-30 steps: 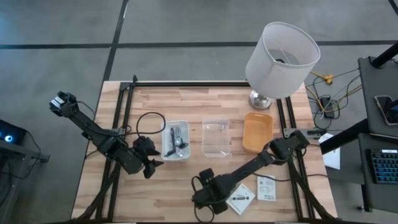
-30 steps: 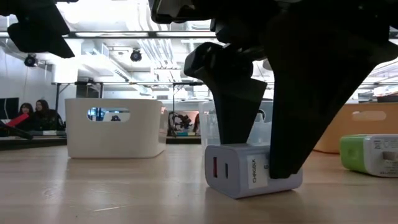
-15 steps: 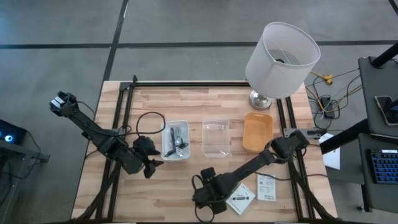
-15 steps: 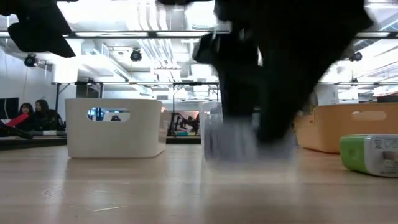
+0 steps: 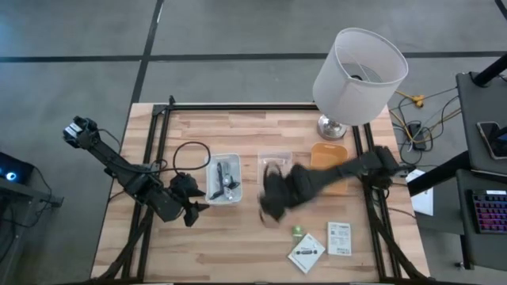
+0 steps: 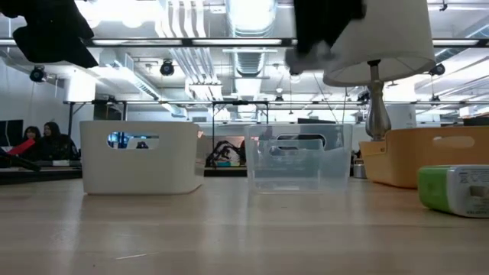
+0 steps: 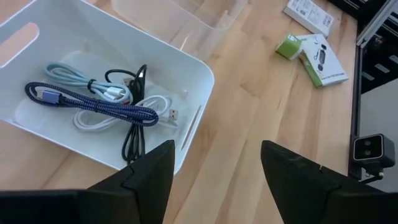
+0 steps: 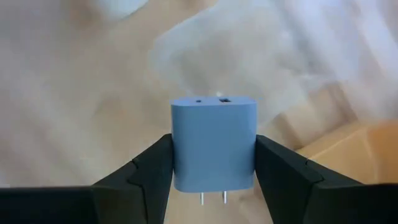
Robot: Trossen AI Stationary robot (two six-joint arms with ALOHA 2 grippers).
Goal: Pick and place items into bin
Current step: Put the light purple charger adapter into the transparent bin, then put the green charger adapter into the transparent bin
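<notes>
My right gripper hovers, blurred, over the near end of the clear bin, shut on a lavender-blue charger block. In the low view it is high above the table. My left gripper is open and waits beside the white bin, where several coiled cables lie. A small green piece and two flat white packets lie on the table near its near edge. My right gripper pinches the block between its two fingers, one on each of two opposite side faces. The block is lifted clear of the table. Its two metal prongs show between the fingers.
An orange bin stands right of the clear bin, with a lamp at the table's far right corner. A black frame rail runs along the far edge. Bare wood lies between the bins and the near edge. People sit in the room beyond.
My right gripper has lifted the blue block off the table near the near edge. It has carried the block up and toward the far edge until it is over the clear bin. The place where the block stood is now bare.
</notes>
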